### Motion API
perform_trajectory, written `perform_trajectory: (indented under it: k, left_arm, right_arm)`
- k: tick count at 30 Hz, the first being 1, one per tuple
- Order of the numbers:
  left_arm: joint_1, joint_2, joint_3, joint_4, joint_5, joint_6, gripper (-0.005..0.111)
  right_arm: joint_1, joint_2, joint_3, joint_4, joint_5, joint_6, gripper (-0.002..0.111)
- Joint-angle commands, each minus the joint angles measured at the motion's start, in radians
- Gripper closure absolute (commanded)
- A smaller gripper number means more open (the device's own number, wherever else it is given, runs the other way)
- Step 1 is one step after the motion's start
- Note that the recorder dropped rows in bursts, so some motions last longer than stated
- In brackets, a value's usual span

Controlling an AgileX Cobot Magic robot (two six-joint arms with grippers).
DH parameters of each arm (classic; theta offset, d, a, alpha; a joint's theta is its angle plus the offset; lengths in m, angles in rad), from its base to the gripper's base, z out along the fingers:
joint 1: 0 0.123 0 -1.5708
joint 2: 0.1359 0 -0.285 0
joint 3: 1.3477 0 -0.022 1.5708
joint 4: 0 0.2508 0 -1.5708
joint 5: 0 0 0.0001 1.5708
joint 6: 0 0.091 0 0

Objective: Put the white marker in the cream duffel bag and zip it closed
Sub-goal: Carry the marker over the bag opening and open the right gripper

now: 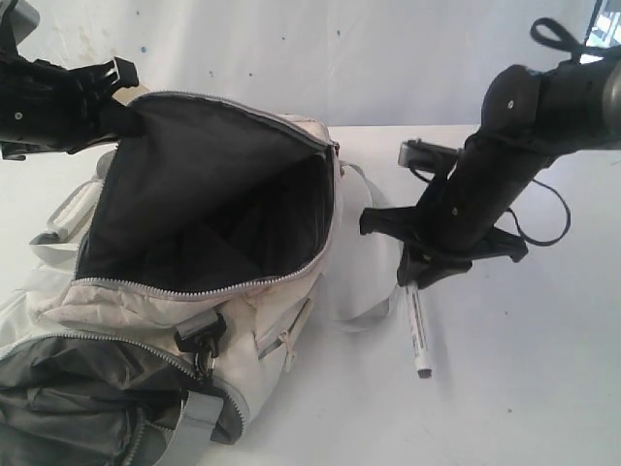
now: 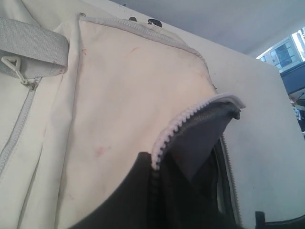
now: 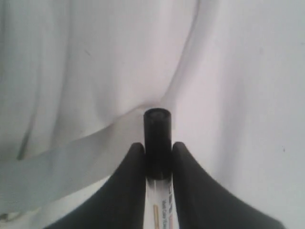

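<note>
white marker (image 1: 419, 335): held above table (image 1: 524, 388), just right of cream duffel bag (image 1: 281, 320)
step: pickup; grip looks made, marker lifted off table
right gripper (image 3: 157, 164): clamped on marker's black cap; arm angled steeply down
left gripper (image 1: 114, 89): pinched on bag rim, mouth propped open
next: carry left over open mouth w/o snagging strap (image 1: 374, 311)

A smooth white counter (image 1: 543, 379) met a pale, speck-marked back wall (image 1: 388, 58); daylight showed through a paned window (image 2: 287, 55).
</note>
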Motion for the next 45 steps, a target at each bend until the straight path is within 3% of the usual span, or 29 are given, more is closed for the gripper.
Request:
perform_trajectory:
  k: [1,10,16,27,33,39,45]
  left_arm:
    - [0.001,-0.017,0.003,-0.011,-0.001,-0.004,0.107]
    - [0.001,-0.017,0.003,-0.016,0.01,-0.005,0.107]
    - [0.001,-0.017,0.003,-0.034,0.013,-0.001,0.107]
    - [0.001,-0.017,0.003,-0.034,0.023,-0.001,0.107]
    - [0.001,-0.017,0.003,-0.034,0.015,-0.001,0.107]
    - [0.0,-0.017,0.003,-0.034,0.025,-0.001,0.107]
    - [0.0,-0.017,0.003,-0.028,0.029,0.001,0.107]
  right_arm:
    - [-0.006,-0.076,-0.022,0.097,-0.082,-0.043,0.108]
    - [0.004,-0.076,-0.024,0.449,-0.349,-0.096,0.108]
    - [0.076,-0.045,-0.024,0.54,-0.476,-0.197,0.108]
    - [0.179,0.047,-0.024,0.553,-0.715,-0.257,0.108]
    - [0.189,0.082,-0.037,0.553,-0.723,-0.272,0.106]
    - [0.189,0.117,-0.085,0.553,-0.612,-0.272,0.079]
    - [0.189,0.119,-0.119,0.553,-0.518,-0.272,0.042]
